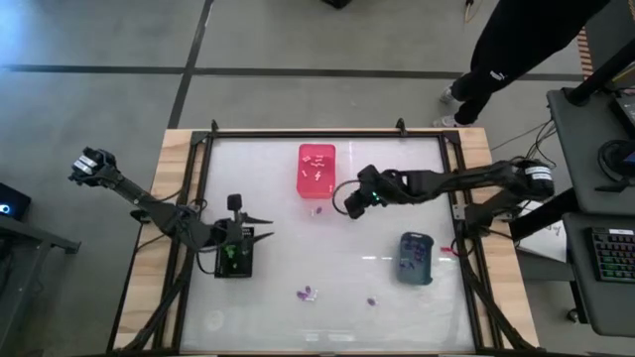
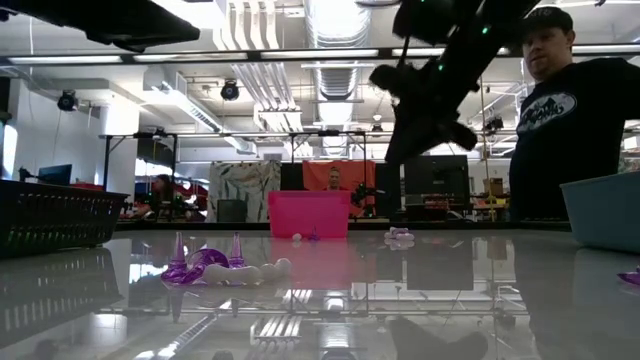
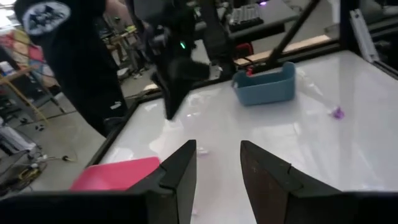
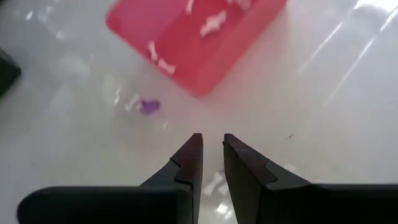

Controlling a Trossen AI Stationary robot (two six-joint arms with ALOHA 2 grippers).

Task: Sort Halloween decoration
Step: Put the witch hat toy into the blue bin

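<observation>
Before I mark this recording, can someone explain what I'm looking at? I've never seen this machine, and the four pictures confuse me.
Two dark robot arms work at a white table. One picture looks straight down, one looks level across the tabletop, and two come from cameras on the arms' wrists.

From above, the left tool sits over a black basket; its fingers are apart and empty. The right tool hangs just beside a pink bin, fingers slightly apart, holding nothing.

The pink bin holds small white pieces. A grey-blue bin stands to the right. Loose purple and white pieces lie near the pink bin and toward the front edge. A person stands behind the table.
</observation>
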